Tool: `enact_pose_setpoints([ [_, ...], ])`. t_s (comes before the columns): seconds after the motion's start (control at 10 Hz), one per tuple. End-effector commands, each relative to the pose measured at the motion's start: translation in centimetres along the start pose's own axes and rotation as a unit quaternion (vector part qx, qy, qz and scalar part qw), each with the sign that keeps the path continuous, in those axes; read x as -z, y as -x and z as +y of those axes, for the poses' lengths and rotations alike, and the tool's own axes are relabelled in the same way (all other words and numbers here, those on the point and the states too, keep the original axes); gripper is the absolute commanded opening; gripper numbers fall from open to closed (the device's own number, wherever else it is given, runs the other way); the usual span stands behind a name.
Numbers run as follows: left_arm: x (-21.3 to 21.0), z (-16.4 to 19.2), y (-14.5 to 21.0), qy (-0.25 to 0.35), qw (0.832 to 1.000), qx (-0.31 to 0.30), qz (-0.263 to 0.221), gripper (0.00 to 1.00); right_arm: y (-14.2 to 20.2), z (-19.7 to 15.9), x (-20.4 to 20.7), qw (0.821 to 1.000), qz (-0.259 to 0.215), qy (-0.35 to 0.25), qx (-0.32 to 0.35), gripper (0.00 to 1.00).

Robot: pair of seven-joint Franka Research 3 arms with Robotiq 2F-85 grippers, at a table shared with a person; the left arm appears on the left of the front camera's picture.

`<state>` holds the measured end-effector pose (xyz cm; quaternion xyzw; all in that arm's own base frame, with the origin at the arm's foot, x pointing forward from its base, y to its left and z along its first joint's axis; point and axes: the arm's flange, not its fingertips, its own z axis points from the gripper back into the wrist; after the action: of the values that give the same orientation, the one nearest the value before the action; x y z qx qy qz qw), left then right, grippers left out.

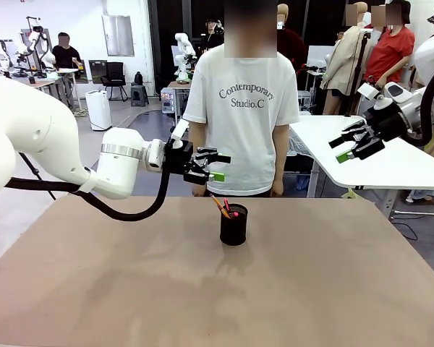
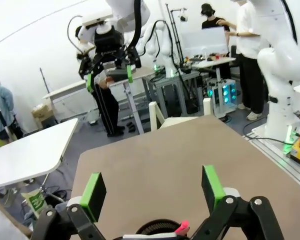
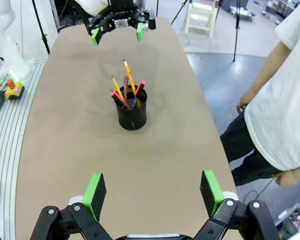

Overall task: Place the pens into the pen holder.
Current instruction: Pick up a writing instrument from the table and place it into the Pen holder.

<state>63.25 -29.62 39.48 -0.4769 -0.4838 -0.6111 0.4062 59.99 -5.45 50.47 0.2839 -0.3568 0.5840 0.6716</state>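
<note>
A: How do the pincers stand?

B: The left gripper is spread wide, green pads well apart, nothing between them. It hangs above the table, up at about twelve o'clock from the pen holder. The right gripper is spread too and empty, off past the table's far right corner at about two o'clock from the holder.

A: And the pens?

B: The pens stand in the pen holder, leaning, their ends above the rim. The holder sits upright near the table's middle, toward the far edge, in front of the person in a white T-shirt.

A: What does one view give that another lacks?

B: The right wrist view looks down on the holder and separates the pens: a yellow pencil-like one tallest, a dark reddish one beside it, others with red ends. At twelve o'clock there it also shows the left gripper from the front, jaws apart. The left wrist view has its own gripper open over bare table, with the right gripper far off at eleven o'clock.

A: Anything cut off?

B: In the left wrist view the holder is cropped at six o'clock: only a bit of mesh rim and one red tip show. An exact pen count is hard to make out.
</note>
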Motion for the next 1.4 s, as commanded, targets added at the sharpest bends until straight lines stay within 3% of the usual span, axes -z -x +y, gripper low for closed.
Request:
enact_pose_setpoints([
  [0.0,0.3,0.1,0.1,0.009,1.000,0.000,-0.017,1.00,-0.3,0.0,0.2,1.000,0.001,0.007,-0.001,1.00],
  [0.4,0.4,-0.1,0.2,0.005,1.000,-0.002,-0.005,1.00,-0.3,0.0,0.2,1.000,0.001,0.007,-0.001,1.00],
  [0.6,-4.4,-2.8,-0.8,0.003,0.999,-0.029,0.030,1.00,-0.3,0.0,0.2,1.000,0.001,0.007,-0.001,1.00],
  [1.1,-12.4,-8.3,-6.9,0.023,0.983,-0.064,0.168,1.00,-0.3,0.0,0.2,1.000,0.001,0.007,-0.001,1.00],
  [1.3,-15.4,-9.2,-8.6,0.004,0.971,-0.085,0.225,1.00,-0.3,0.0,0.2,1.000,0.001,0.007,-0.001,1.00],
])
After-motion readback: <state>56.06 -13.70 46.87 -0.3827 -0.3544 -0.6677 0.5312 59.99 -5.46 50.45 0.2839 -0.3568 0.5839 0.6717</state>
